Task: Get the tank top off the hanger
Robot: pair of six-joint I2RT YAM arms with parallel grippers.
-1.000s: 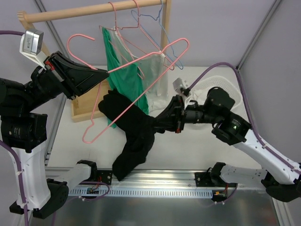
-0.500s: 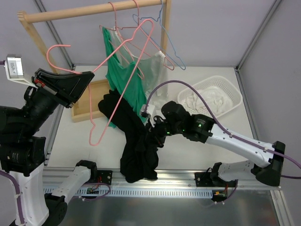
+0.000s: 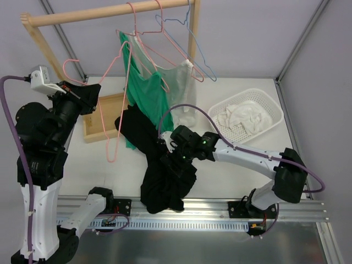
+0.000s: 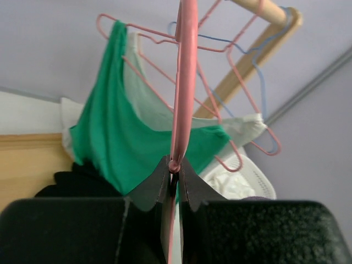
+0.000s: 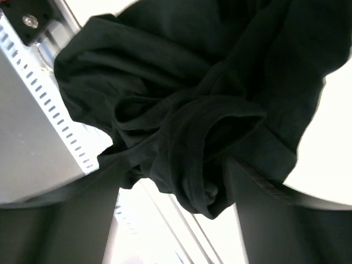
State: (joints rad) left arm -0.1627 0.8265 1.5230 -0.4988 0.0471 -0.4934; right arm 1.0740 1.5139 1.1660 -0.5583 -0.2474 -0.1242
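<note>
The black tank top [image 3: 159, 176] lies crumpled on the table near the front edge, free of the hanger; it fills the right wrist view [image 5: 187, 110]. The pink wire hanger [image 3: 122, 93] hangs bare at the left, clear of the top. My left gripper [image 3: 88, 93] is shut on the hanger's wire [image 4: 186, 82], pinched between the fingertips of that gripper [image 4: 175, 168]. My right gripper [image 3: 175, 157] sits over the black heap, jaws wide apart [image 5: 176, 181]. A loose fold of the top rests between them, unpinched.
A wooden rack [image 3: 110, 12] at the back carries a green top [image 3: 146, 93], a pale garment [image 3: 181, 82] and a blue hanger [image 3: 192, 44]. Its wooden base [image 3: 102, 118] lies left. A white basket [image 3: 258, 104] of cloths stands right. A metal rail [image 3: 192, 212] runs along the front.
The left arm drew the pink hanger leftward, out of the black top. The right gripper carried the top down toward the front edge and opened, letting it go.
</note>
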